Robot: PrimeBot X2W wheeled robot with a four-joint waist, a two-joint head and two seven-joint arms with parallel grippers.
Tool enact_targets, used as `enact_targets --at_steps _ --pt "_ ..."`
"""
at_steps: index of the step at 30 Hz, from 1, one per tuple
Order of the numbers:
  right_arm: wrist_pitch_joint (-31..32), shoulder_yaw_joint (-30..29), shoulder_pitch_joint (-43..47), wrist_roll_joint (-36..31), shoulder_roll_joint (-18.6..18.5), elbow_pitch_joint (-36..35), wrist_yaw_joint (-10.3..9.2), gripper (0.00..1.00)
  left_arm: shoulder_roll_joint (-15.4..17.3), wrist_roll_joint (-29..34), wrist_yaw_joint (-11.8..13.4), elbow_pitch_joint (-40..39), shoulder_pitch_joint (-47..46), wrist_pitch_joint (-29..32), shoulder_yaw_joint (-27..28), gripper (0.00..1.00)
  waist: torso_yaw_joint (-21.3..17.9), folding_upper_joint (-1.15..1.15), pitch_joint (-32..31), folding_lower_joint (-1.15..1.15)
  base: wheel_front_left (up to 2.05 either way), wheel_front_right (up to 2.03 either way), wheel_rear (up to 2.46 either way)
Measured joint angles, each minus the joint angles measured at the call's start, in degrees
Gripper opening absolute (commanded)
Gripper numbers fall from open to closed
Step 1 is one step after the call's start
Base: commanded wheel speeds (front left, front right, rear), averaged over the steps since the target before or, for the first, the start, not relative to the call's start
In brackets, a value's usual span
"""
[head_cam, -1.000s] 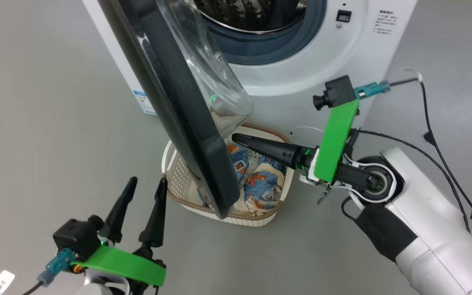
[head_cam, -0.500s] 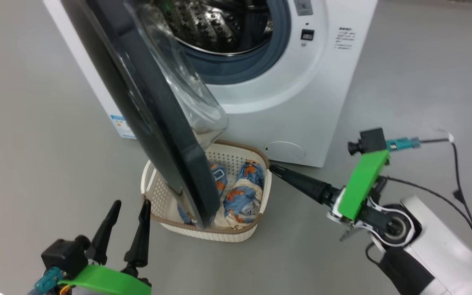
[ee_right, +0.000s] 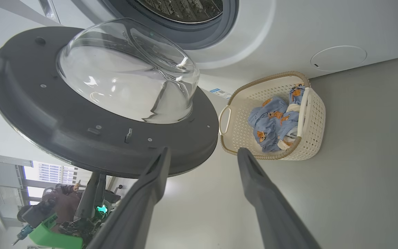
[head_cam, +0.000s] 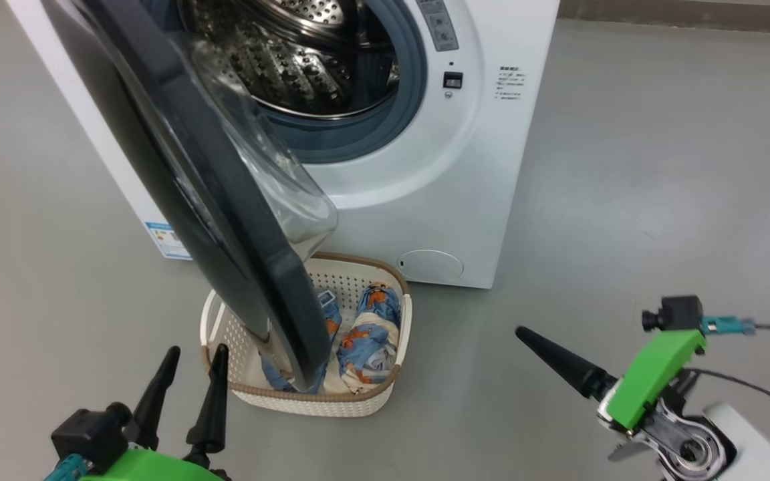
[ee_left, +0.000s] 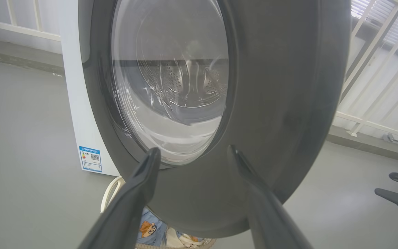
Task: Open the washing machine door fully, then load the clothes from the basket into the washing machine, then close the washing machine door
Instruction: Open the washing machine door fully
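The washing machine stands with its steel drum exposed. The washing machine door is swung out, its black rim edge-on over the basket, which sits on the floor before the machine. The clothes, blue with orange bears, lie in the basket, partly hidden by the door. My left gripper is open left of the basket, facing the door's outer face. My right gripper is open on the right, apart from the door and the basket, with nothing between its fingers.
Grey floor surrounds the machine. A blue label sticker is on the machine's left side. A white railing runs behind. Cables trail from my right arm.
My right gripper has drawn back from the door's lower edge over the basket to the lower right and has opened wide. The camera has shifted too. The left gripper stays open.
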Motion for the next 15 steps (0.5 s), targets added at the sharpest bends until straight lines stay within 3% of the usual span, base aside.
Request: enact_targets --at_steps 15 --pt "-11.35 1.91 7.16 -4.32 -5.76 2.18 0.0 1.0 0.24 0.1 0.0 -0.16 1.24 0.0 1.71 1.0 -3.22 0.0 -0.84 0.0 0.0 0.0 0.0"
